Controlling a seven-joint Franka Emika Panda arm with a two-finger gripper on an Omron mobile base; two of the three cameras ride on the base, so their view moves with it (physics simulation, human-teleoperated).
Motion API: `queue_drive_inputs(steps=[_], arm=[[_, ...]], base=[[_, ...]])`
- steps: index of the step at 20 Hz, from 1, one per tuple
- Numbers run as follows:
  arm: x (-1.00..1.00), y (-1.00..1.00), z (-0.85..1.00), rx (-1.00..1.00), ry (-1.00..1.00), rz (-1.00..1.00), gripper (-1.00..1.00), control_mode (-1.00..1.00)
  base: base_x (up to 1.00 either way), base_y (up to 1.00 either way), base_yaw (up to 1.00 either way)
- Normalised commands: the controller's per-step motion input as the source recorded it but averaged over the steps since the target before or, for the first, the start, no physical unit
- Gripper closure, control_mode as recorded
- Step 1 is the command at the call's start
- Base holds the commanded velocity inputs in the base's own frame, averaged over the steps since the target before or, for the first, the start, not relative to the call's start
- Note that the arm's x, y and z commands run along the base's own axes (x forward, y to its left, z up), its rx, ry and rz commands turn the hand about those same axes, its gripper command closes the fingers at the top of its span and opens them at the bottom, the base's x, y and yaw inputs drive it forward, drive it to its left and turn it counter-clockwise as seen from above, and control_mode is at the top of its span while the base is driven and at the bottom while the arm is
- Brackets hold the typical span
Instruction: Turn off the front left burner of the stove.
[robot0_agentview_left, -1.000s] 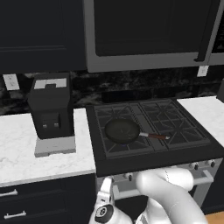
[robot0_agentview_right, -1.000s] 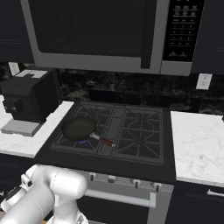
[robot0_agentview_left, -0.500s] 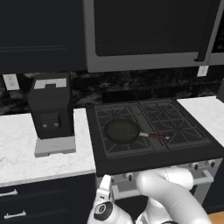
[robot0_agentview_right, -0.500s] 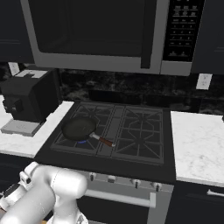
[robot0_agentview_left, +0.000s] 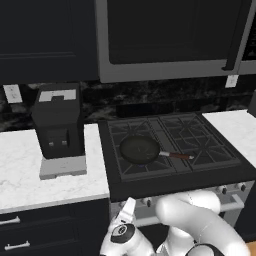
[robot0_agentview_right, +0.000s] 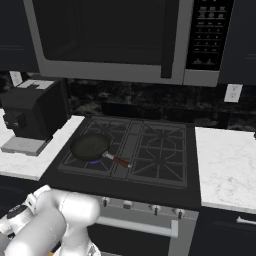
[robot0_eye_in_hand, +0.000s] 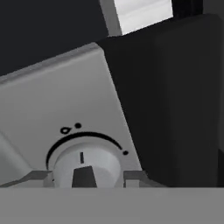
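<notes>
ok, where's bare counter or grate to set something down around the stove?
Free: white counter right of the stove, and the right-hand grates. Left counter has bare room in front of and left of the black appliance. Crowded: front left burner, under the frying pan. Gripper sits at a knob.

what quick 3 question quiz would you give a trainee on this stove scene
1. True or false: the frying pan sits on the front left burner of the stove.
2. Multiple choice: what stands on the counter left of the stove? A) kettle B) black boxy appliance C) blender
3. Fill in: in the hand view, the gripper faces a silver ____.

Key: 1 true; 2 B; 3 knob
</notes>
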Motion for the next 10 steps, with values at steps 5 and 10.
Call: queue_drive_inputs(steps=[5,10], arm=[[-0.13,0.00,0.38,0.52,-0.25,-0.25,1.00,-1.00],[-0.04,0.00,0.31,0.51,-0.28,-0.30,1.00,-1.00]], base=[[0.00,0.00,0.00],[0.00,0.00,0.00]])
